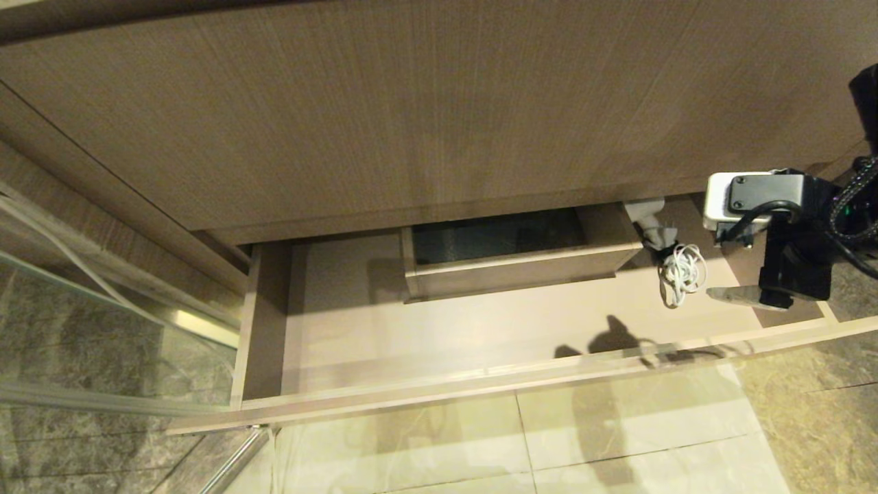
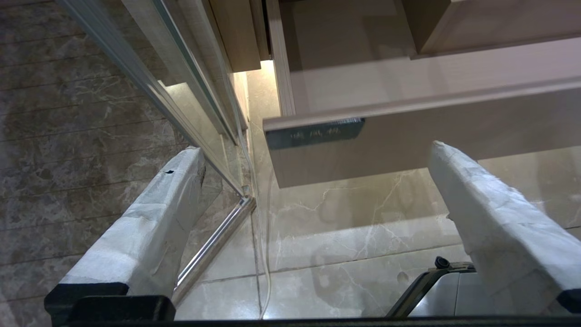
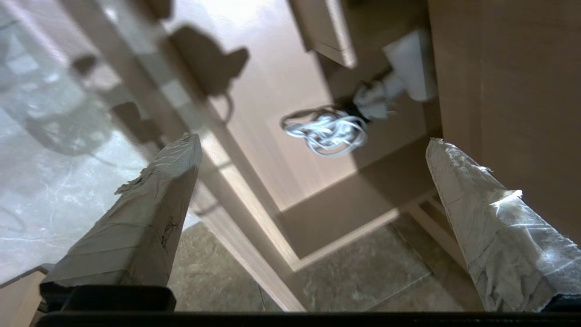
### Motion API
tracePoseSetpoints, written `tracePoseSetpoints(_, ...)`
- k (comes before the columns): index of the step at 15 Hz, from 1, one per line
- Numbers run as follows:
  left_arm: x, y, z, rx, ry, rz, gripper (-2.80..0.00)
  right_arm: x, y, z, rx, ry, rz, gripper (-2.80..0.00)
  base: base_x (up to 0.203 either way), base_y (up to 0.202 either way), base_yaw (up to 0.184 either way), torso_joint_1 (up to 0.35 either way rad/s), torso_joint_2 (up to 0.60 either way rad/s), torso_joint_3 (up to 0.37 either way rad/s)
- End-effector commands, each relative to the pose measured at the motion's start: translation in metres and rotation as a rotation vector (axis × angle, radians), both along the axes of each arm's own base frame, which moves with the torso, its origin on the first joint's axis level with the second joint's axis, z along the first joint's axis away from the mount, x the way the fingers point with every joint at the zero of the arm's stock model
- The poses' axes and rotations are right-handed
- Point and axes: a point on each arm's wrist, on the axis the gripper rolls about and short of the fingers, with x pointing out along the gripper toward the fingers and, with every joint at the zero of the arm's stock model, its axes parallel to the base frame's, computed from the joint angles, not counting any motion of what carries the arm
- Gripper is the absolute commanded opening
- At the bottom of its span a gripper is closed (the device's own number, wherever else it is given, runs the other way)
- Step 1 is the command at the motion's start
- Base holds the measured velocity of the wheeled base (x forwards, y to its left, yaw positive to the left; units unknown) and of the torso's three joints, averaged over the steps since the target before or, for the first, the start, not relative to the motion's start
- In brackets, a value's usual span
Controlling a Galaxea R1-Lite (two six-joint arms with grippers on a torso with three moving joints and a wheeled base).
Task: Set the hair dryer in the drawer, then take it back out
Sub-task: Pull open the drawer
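Observation:
The drawer (image 1: 480, 329) stands pulled out, wide and shallow, in light wood grain. The white hair dryer (image 1: 650, 221) lies at its back right, its barrel partly under the panel above, and its bundled white cord (image 1: 680, 273) lies in front of it. My right gripper (image 1: 737, 295) hovers open over the drawer's right end, just right of the cord and holding nothing. In the right wrist view the hair dryer (image 3: 406, 68) and cord (image 3: 327, 129) lie beyond the right gripper (image 3: 313, 141), apart from both fingers. My left gripper (image 2: 315, 149) hangs open and empty over the floor, before the drawer's left front corner (image 2: 408, 145).
A boxed cutout (image 1: 507, 254) rises in the drawer's middle, left of the hair dryer. A tall wood-grain panel (image 1: 411, 103) overhangs the drawer's back. A glass door with a metal frame (image 1: 103, 329) stands at the left. Marble floor tiles (image 1: 617, 439) lie in front.

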Motion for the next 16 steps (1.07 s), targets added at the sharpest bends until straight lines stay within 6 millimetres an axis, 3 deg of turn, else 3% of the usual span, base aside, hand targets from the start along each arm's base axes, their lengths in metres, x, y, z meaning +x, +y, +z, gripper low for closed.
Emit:
tracePoseSetpoints(1,0.0,0.0,0.0,0.0,0.0,0.0,0.0,-0.009,-0.005,0.007,-0.001,-0.028,-0.01,0.0,0.0,0.0,0.0,0.0,0.0,0.0)
tracePoseSetpoints(2,0.0,0.0,0.0,0.0,0.0,0.0,0.0,-0.008,-0.006,0.006,-0.004,-0.027,-0.016,0.0,0.0,0.0,0.0,0.0,0.0,0.0)
tracePoseSetpoints(5,0.0,0.0,0.0,0.0,0.0,0.0,0.0,0.01,-0.039,-0.006,-0.066,0.015,-0.234,0.0,0.0,0.0,0.0,0.0,0.0,0.0)
tracePoseSetpoints(8,0.0,0.0,0.0,0.0,0.0,0.0,0.0,0.015,-0.055,-0.015,-0.081,0.049,-0.317,0.0,0.0,0.0,0.0,0.0,0.0,0.0)
tracePoseSetpoints(12,0.0,0.0,0.0,0.0,0.0,0.0,0.0,0.018,-0.061,-0.02,-0.07,0.066,-0.359,0.0,0.0,0.0,0.0,0.0,0.0,0.0)
tracePoseSetpoints(16,0.0,0.0,0.0,0.0,0.0,0.0,0.0,0.069,-0.078,-0.059,0.059,0.147,-0.702,0.0,0.0,0.0,0.0,0.0,0.0,0.0)
